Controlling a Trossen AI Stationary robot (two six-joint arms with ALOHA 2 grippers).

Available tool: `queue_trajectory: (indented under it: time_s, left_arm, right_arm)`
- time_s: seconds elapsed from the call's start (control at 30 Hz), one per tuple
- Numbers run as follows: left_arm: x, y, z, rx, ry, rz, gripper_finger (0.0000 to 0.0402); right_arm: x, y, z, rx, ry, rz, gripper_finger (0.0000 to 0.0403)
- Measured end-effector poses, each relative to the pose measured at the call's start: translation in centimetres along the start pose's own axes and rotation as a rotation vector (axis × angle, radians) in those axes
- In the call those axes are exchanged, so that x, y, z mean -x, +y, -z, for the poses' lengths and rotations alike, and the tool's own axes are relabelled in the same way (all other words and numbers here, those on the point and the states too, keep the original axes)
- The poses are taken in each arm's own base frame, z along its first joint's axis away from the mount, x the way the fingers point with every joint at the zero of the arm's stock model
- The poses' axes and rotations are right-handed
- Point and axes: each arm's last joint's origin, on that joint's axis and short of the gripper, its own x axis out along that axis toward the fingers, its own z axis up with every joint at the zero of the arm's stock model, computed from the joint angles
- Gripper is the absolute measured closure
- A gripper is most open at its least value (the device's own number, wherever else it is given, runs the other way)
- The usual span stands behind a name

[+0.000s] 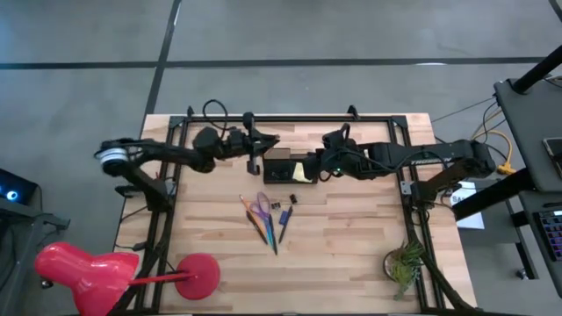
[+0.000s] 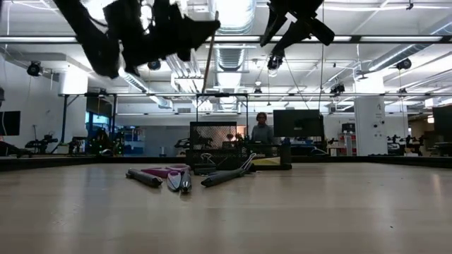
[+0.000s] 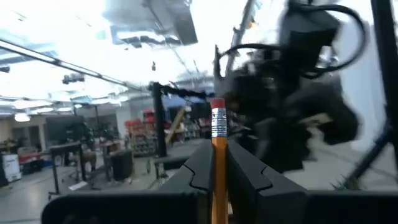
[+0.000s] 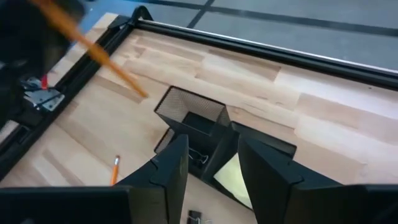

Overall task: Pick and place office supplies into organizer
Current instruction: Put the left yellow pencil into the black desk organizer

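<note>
High view: left claw raised just beside the left end of the small black mesh organizer at the back of the pale wooden surface, pinched on a long orange pencil; right claw poised above the organizer's right part, near the yellow sticky-note pad already lying inside; purple-handled scissors, blue pen, dark pen and tiny dark clips loose in front of the organizer, well apart from either claw. Low view: pencil hanging nearly upright but slightly tilted, tip above the taller mesh section; likely to strike the rim or miss outside if released off-centre. Left wrist view: fingers closed tight on the pencil shaft, pink eraser end up; right arm close ahead, so real chance of the two arms bumping over the box. Right wrist view: own fingers partly open and empty, straddling the organizer; pencil slanting in from the side, tip short of the mesh cup; probable risk of a shoved box if the right claw descends, or of the pencil glancing off and rolling away.
</note>
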Motion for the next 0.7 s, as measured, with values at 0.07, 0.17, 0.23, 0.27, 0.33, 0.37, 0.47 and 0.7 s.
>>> queue_trajectory:
  time_s: [0.07,0.17,0.23,0.27,0.33,0.37,0.47,0.7]
  left_arm:
    - [0.3,0.8,1.3,0.023,-0.016,-0.026,0.0393]
    - [0.6,1.5,3.0,0.058,-0.008,-0.05,0.0393]
    - [0.7,1.7,4.0,0.073,0.018,-0.06,0.0393]
    - [0.7,1.8,4.4,0.081,0.03,-0.066,0.0391]
    - [0.8,1.9,5.2,0.089,0.053,-0.078,0.0388]
    - [0.8,1.9,5.6,0.094,0.072,-0.086,0.0388]
    - [1.2,1.9,7.1,0.106,0.152,-0.104,0.0386]
    - [2.0,1.6,9.9,0.267,0.417,-0.129,0.0378]
  right_arm:
    - [0.0,-0.1,0.1,0.008,0.007,0.006,0.0271]
    - [0.0,-0.1,0.1,0.021,0.009,0.009,0.0273]
    - [0.0,-0.1,0.1,0.03,0.009,0.009,0.0275]
    - [0.0,-0.1,0.1,0.031,0.009,0.01,0.0275]
    - [0.0,-0.1,0.1,0.031,0.009,0.01,0.0275]
    - [0.0,-0.1,0.1,0.031,0.009,0.01,0.0275]
    - [0.0,-0.1,0.1,0.033,0.009,0.01,0.0275]
    - [-0.3,-0.3,0.4,0.029,0.052,-0.005,0.0275]
